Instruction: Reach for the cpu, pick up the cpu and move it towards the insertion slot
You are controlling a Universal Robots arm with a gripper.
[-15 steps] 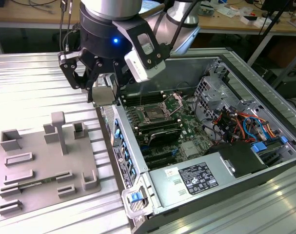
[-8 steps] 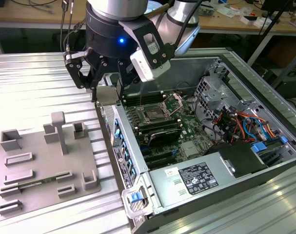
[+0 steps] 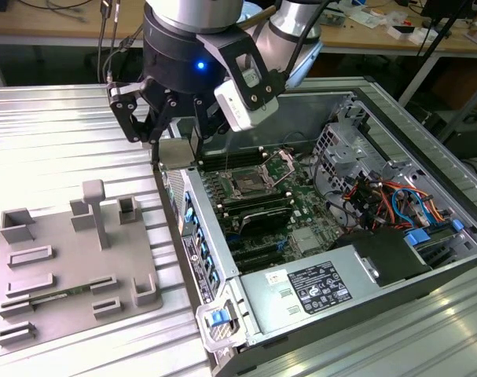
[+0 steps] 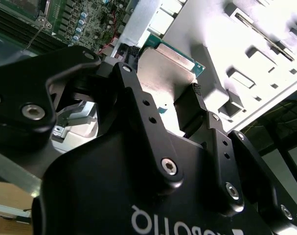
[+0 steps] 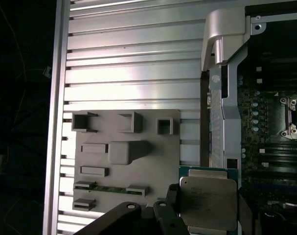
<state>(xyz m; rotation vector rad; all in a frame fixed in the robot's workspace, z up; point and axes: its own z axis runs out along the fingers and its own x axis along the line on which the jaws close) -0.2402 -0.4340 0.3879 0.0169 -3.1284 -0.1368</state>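
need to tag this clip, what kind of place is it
Likely a robotics lab or workshop bench: an open computer case with its motherboard exposed sits on a ribbed metal table, a cluttered workbench stands behind, and the gripper holds the cpu.

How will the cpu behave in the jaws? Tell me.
The cpu looks like a stiff flat plate, so it should not sag. Its smooth metal top may be slippery, and the gripper pinches it by thin edges, so it could twist. It looks small and probably light, yet likely fragile underneath.
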